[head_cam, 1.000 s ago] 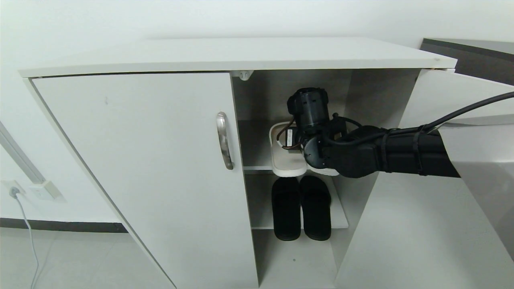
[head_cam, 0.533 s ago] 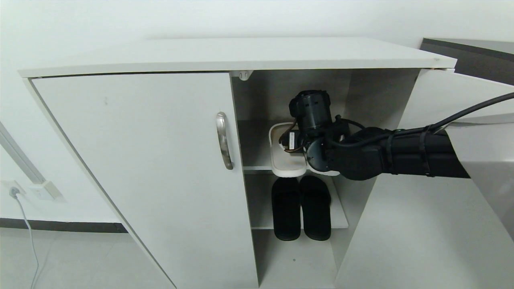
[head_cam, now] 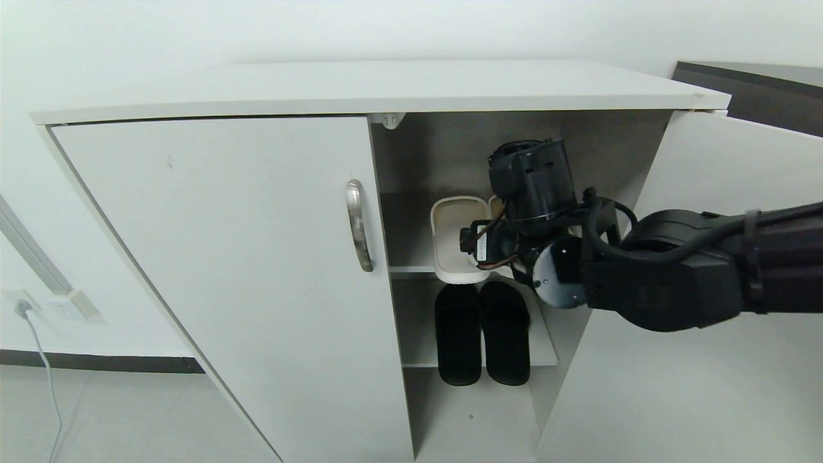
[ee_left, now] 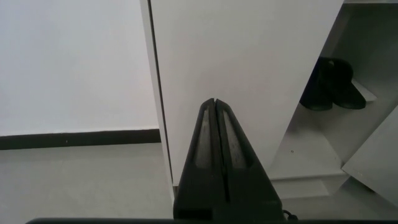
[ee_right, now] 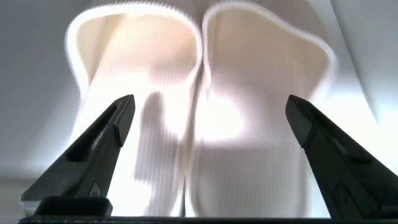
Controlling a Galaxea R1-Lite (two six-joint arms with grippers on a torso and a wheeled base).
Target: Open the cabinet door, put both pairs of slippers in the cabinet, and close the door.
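1. Head view: the white, flat-panelled cabinet has its left door shut, with a curved metal handle near that door's inner edge. The right door is swung wide, leaving the cabinet's right half open.
   - The white slippers lie side by side on the upper shelf, their near ends just past its front edge.
   - The black slippers, matte and rounded, sit on the lower shelf and overhang its front edge too.
   - The black right arm reaches in through the cabinet's opening at upper-shelf height, with free room between it and the shut door's edge.

2. Left wrist view: the left gripper has its two dark fingers pressed flat together with nothing between them. It is outside the cabinet, facing the smooth front of the shut door, above grey floor. The black slippers show inside the cabinet, off to one side.

3. Right wrist view: the right gripper is spread wide and holds nothing. The ribbed, thick-rimmed white slippers lie just ahead, between its two pointed fingers. Whether either finger touches them cannot be told.
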